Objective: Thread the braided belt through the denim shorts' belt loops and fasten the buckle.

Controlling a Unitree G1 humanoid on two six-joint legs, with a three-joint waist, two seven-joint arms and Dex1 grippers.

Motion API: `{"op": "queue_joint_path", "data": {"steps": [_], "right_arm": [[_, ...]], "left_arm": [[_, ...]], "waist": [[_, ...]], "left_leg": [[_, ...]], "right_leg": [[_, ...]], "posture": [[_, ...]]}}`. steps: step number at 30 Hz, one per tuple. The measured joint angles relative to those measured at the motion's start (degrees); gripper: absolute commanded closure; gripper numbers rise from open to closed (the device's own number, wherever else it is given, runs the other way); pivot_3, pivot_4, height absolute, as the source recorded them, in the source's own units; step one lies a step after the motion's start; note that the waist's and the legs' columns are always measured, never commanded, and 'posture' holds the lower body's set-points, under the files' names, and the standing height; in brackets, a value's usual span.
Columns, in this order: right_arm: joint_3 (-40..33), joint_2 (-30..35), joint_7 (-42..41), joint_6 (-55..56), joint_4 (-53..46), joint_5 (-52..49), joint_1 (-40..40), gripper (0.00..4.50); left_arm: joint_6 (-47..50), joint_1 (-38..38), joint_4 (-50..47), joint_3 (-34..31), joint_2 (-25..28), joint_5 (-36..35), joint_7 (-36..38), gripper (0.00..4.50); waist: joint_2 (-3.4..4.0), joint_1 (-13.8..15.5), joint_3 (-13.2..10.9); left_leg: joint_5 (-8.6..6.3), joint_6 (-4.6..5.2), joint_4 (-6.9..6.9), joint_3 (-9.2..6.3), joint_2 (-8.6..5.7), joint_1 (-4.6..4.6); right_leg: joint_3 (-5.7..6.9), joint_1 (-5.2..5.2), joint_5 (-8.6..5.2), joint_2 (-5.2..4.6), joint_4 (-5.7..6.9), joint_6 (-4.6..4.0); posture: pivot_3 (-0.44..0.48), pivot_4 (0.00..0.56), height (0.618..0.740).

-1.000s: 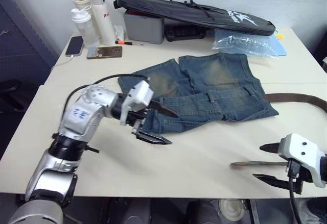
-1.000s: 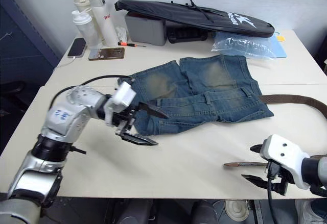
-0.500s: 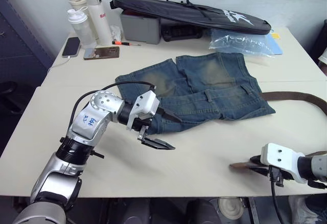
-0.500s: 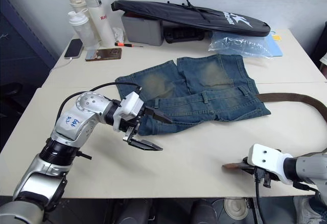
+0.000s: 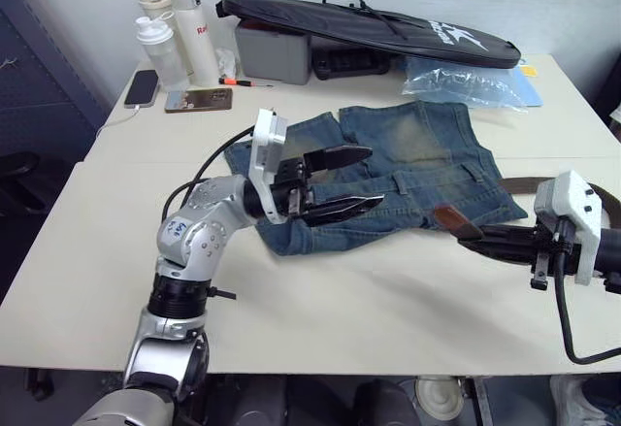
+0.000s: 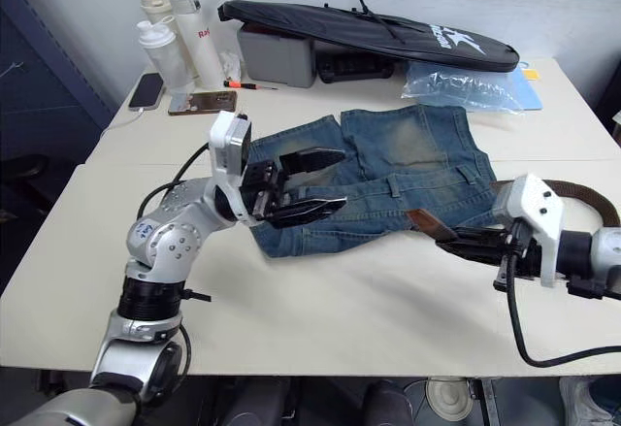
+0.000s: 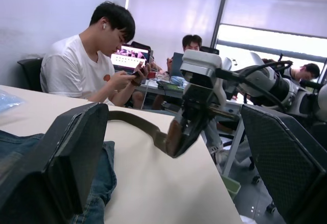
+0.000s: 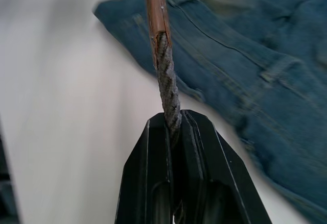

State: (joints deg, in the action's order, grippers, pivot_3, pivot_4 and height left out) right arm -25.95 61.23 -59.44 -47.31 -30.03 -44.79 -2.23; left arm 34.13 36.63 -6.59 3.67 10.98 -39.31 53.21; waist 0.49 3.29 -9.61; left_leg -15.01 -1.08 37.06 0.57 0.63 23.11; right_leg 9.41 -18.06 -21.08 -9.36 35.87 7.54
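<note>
Belt end first: the braided belt [image 6: 572,191] is pinched between the pressed-together fingers of the right gripper [image 5: 500,238], just behind its reddish leather tip [image 5: 449,218]. The tip juts out free toward the denim shorts [image 5: 408,169], which suits feeding it into a loop; the rest of the strap trails off along the table toward the robot's right. The buckle cannot be made out.

The shorts lie flat at mid-table, legs pointing to the far side, waistband toward the robot. Several of the belt loops [image 6: 393,185] are visible on the waistband, and none has the strap through it, so threading has not begun, in my judgement. The tip is in the air over the waistband's near edge, somewhat right of its middle.

The left gripper [image 5: 344,179] hovers over the left half of the shorts, fingers spread wide and holding nothing, seemingly placed to take the belt's tip.

The table [image 5: 340,310] is pale cream and bare along the near side. Along the far side stand bottles [image 5: 175,33], a phone [image 5: 142,87], a grey box [image 5: 274,52], a long black bag [image 5: 369,28] and a clear plastic bag [image 5: 466,81]. The left wrist view shows people seated at desks with laptops before bright blinds.
</note>
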Motion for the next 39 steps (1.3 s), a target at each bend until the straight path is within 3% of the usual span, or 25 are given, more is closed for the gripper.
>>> {"op": "queue_joint_path", "data": {"steps": [4,11,15,16,19,22,27,36,37,39], "right_arm": [[0.18,-1.35,3.76,-3.49,-2.4,-4.92,-2.63,4.29],[0.18,-1.86,8.46,-6.57,-3.51,-9.48,-3.46,4.29],[0.05,-1.87,10.32,-6.7,-4.06,-10.43,-2.69,4.5],[-0.4,-2.03,11.21,-6.74,-4.44,-10.62,-2.01,4.5],[-1.34,-3.38,13.28,-6.75,-5.16,-11.29,-1.73,4.5],[-1.74,-4.18,15.31,-6.78,-6.11,-13.0,-1.33,4.5],[-1.95,-6.2,18.76,-6.17,-7.15,-12.2,-1.14,4.5],[-10.05,-9.71,28.69,-6.26,-8.23,-15.1,-0.71,0.49],[-12.19,-10.49,29.83,-6.33,-8.26,-16.19,-0.52,0.15],[-16.59,-11.63,32.24,-6.22,-8.27,-18.6,-0.1,0.05]], "left_arm": [[0.21,-1.01,1.34,6.42,-3.44,2.61,-0.83,0.0],[-1.12,-0.22,5.71,7.39,-7.97,3.64,-2.29,0.0],[-1.37,1.24,6.91,6.79,-8.51,3.4,-1.26,1.18],[-1.6,1.26,7.35,6.82,-8.28,3.41,-0.07,1.85],[-2.31,1.65,8.7,7.51,-8.26,3.67,2.06,2.92],[-3.35,3.3,11.12,7.59,-8.28,4.31,3.38,4.32],[-5.0,5.27,13.95,7.39,-8.61,5.31,3.99,4.43],[-4.75,11.03,18.47,4.53,-12.79,5.63,-0.43,4.5],[-4.14,11.55,19.24,4.11,-13.38,5.75,-1.69,4.5],[-2.8,11.98,21.12,3.72,-14.36,5.76,-3.97,4.5]], "waist": [[0.0,0.12,0.0],[0.0,0.11,0.0],[0.0,0.1,0.0],[0.0,0.1,0.0],[0.0,0.14,0.0],[0.0,0.15,0.0],[0.0,0.16,0.0],[-0.01,0.79,0.0],[-0.01,0.95,-0.01],[0.0,1.08,0.0]], "left_leg": [[-0.02,0.03,0.04,0.04,-0.04,0.01],[-0.02,0.03,0.02,0.06,-0.05,0.01],[-0.02,0.03,0.01,0.06,-0.06,0.0],[-0.02,0.03,0.0,0.06,-0.06,0.01],[-0.02,0.03,0.02,0.06,-0.07,0.01],[-0.02,0.03,0.03,0.07,-0.07,0.01],[-0.02,0.03,0.0,0.05,-0.07,0.03],[-0.02,0.05,0.0,0.04,-0.07,0.05],[-0.02,0.05,0.0,0.02,-0.06,0.05],[-0.02,0.06,-0.01,0.04,-0.07,0.05]], "right_leg": [[-0.04,0.02,0.03,-0.01,-0.05,0.05],[-0.02,0.01,0.03,0.0,-0.07,0.05],[-0.02,0.01,0.03,0.0,-0.08,0.05],[-0.01,0.01,0.03,0.0,-0.08,0.05],[-0.01,0.01,0.03,0.0,-0.08,0.05],[-0.01,0.01,0.03,0.0,-0.09,0.05],[0.01,0.01,0.03,0.01,-0.12,0.05],[0.01,0.01,0.06,-0.02,-0.16,0.1],[0.03,0.02,0.06,-0.01,-0.16,0.09],[0.02,0.01,0.06,-0.01,-0.16,0.09]], "posture": [[0.0,0.15,0.658],[0.0,0.15,0.658],[0.0,0.15,0.658],[0.0,0.15,0.658],[0.0,0.15,0.658],[0.0,0.15,0.658],[0.0,0.15,0.658],[0.0,0.15,0.658],[0.0,0.15,0.658],[0.0,0.15,0.658]]}}
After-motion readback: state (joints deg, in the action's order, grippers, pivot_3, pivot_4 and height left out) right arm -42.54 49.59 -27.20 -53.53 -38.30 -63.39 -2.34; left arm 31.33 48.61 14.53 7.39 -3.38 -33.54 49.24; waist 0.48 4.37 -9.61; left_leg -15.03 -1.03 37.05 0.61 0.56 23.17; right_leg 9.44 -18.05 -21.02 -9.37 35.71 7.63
